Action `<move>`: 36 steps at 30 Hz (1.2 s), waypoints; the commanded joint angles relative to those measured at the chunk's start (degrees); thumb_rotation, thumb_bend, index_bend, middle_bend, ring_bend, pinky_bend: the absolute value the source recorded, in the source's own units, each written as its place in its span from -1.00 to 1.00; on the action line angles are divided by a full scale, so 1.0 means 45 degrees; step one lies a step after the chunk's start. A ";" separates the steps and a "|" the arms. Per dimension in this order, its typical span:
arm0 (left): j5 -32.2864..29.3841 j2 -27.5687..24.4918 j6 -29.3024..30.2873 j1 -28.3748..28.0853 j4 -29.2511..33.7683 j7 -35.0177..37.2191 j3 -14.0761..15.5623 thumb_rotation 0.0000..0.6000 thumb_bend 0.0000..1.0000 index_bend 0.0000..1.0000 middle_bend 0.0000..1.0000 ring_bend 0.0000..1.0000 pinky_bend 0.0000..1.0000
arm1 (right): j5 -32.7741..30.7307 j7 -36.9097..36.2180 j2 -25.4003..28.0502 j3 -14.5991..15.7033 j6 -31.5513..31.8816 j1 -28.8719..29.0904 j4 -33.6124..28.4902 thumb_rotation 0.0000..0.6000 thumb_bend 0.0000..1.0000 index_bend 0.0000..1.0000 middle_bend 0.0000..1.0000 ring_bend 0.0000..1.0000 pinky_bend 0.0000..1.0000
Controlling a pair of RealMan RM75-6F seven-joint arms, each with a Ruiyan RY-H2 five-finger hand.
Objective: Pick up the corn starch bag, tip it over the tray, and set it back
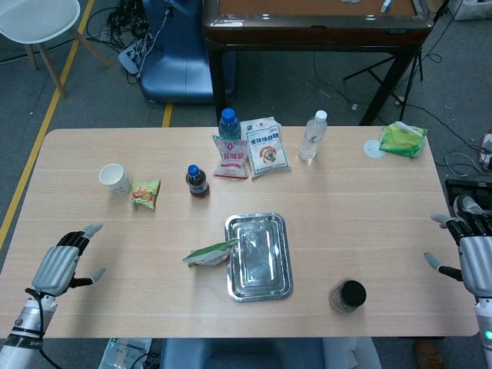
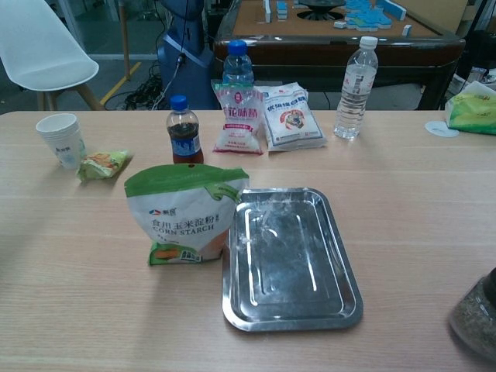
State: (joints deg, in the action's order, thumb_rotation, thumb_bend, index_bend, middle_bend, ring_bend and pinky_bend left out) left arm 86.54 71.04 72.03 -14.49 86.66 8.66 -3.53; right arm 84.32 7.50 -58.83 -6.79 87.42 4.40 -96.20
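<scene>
Wooden table [image 2: 418, 201]; green-topped bag [image 2: 186, 215] reads "CORN STARCH"; tray [image 2: 288, 256] beside.

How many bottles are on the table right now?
3. A small dark-liquid bottle with a blue cap stands behind the corn starch bag; a blue-capped clear bottle stands behind the pink packet; a white-capped clear water bottle stands far right of centre. None looks hidden.

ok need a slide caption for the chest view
Corn starch bag standing upright against the left edge of the steel tray, no hand in frame.
</scene>
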 commanded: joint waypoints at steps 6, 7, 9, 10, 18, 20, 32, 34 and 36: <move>-0.0004 0.1613 -0.2019 -0.1544 -0.1029 0.0810 0.0055 1.00 -0.60 -0.90 -0.73 -0.64 -0.64 | -0.0147 -0.0013 0.0036 0.0058 -0.0102 -0.0042 -0.0012 1.00 -0.85 -0.38 -0.18 -0.55 -0.58; -0.0058 0.1801 -0.2112 -0.1639 -0.1085 0.0844 0.0020 1.00 -0.61 -0.91 -0.73 -0.64 -0.63 | -0.0156 -0.0023 0.0034 0.0065 -0.0105 -0.0048 -0.0002 1.00 -0.85 -0.38 -0.18 -0.55 -0.58; -0.0171 0.2218 -0.2342 -0.1862 -0.1224 0.1009 -0.0051 1.00 -0.62 -0.91 -0.73 -0.64 -0.61 | -0.0181 -0.0042 0.0021 0.0083 -0.0116 -0.0065 0.0040 1.00 -0.85 -0.38 -0.18 -0.55 -0.58; -0.0208 0.2387 -0.2455 -0.1963 -0.1296 0.1115 -0.0072 1.00 -0.63 -0.92 -0.73 -0.64 -0.60 | -0.0190 -0.0060 0.0017 0.0097 -0.0122 -0.0076 0.0056 1.00 -0.85 -0.38 -0.18 -0.55 -0.58; -0.0407 0.3713 -0.2989 -0.2643 -0.2040 0.1189 -0.0184 1.00 -0.63 -0.92 -0.73 -0.63 -0.55 | -0.0299 -0.0243 -0.0006 0.0159 -0.0084 -0.0203 0.0217 1.00 -0.85 -0.38 -0.18 -0.55 -0.58; -0.0584 0.4017 -0.3133 -0.2767 -0.2172 0.0989 -0.0220 1.00 -0.63 -0.91 -0.73 -0.62 -0.52 | -0.0327 -0.0292 -0.0028 0.0172 -0.0084 -0.0230 0.0259 1.00 -0.85 -0.38 -0.18 -0.55 -0.58; -0.1009 0.5682 -0.3204 -0.3392 -0.3047 0.0533 -0.0558 1.00 -0.63 -0.89 -0.73 -0.59 -0.49 | -0.0408 -0.0435 -0.0034 0.0257 0.0051 -0.0449 0.0392 1.00 -0.85 -0.38 -0.18 -0.55 -0.58; -0.0935 0.5907 -0.3226 -0.3517 -0.3306 0.0541 -0.0528 1.00 -0.63 -0.88 -0.73 -0.59 -0.49 | -0.0425 -0.0437 -0.0022 0.0263 0.0057 -0.0474 0.0388 1.00 -0.85 -0.38 -0.18 -0.55 -0.58; -0.0888 0.6092 -0.3266 -0.3631 -0.3521 0.0571 -0.0503 1.00 -0.63 -0.88 -0.73 -0.59 -0.49 | -0.0436 -0.0436 -0.0014 0.0267 0.0074 -0.0500 0.0383 1.00 -0.85 -0.38 -0.18 -0.55 -0.58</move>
State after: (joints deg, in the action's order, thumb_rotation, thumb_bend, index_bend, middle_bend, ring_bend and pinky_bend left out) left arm 82.36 98.06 57.43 -30.49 71.22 11.11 -5.86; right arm 82.36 5.54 -58.90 -5.59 87.75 2.16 -94.47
